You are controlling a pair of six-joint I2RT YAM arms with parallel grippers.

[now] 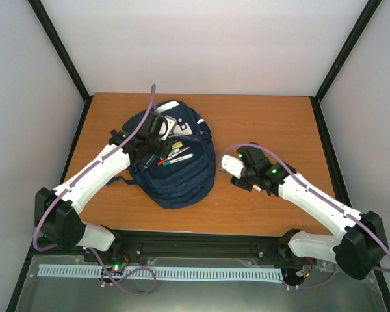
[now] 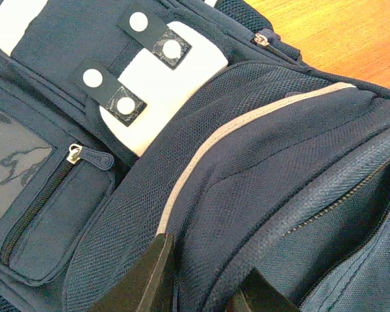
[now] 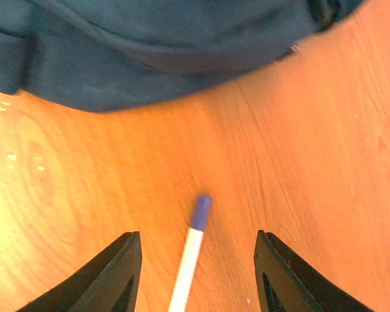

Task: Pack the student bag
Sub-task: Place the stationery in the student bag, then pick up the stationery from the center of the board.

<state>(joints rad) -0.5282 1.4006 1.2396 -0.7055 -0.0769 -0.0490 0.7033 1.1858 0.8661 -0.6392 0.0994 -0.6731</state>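
Up top, student bag [image 1: 179, 182] left of centre on the table [image 1: 266, 117], pens [image 1: 177, 156] poking from its open pocket, free wood off right; left wrist, left gripper [image 2: 208, 263] pinching bag fabric; right wrist, right gripper [image 3: 196, 235] spread apart, loose pen [image 3: 187, 263] between

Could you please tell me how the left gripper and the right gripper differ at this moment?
The left gripper has its fingers close together, pinching fabric of the backpack. The right gripper has its fingers wide apart, with a white, blue-capped pen between them, touching neither. The left gripper is over the backpack, while the right gripper is over the table beside it. Both have black fingers.
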